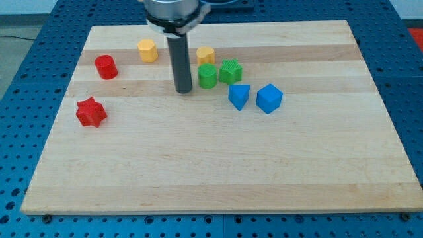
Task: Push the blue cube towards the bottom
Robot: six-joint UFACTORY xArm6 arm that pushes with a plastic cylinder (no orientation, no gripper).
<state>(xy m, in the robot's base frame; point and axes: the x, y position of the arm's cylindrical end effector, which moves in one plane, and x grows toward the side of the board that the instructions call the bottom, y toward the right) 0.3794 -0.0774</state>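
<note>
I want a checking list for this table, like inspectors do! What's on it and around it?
Surface: pale wooden board, flat, with nothing on its bottom half.
Job's things: blue cube, on the view's right, beside a blue wedge-like block on its left; they look just apart.
Clutter: two green blocks side by side; two yellow blocks near the top; red cylinder and red star on the left.
Hand: my right gripper, a dark rod; my tip is on the board left of the green blocks, well left of the blue cube.
Cables: a thin dark one at the top left, beyond the blue table.
Surroundings: blue perforated table around the board.
</note>
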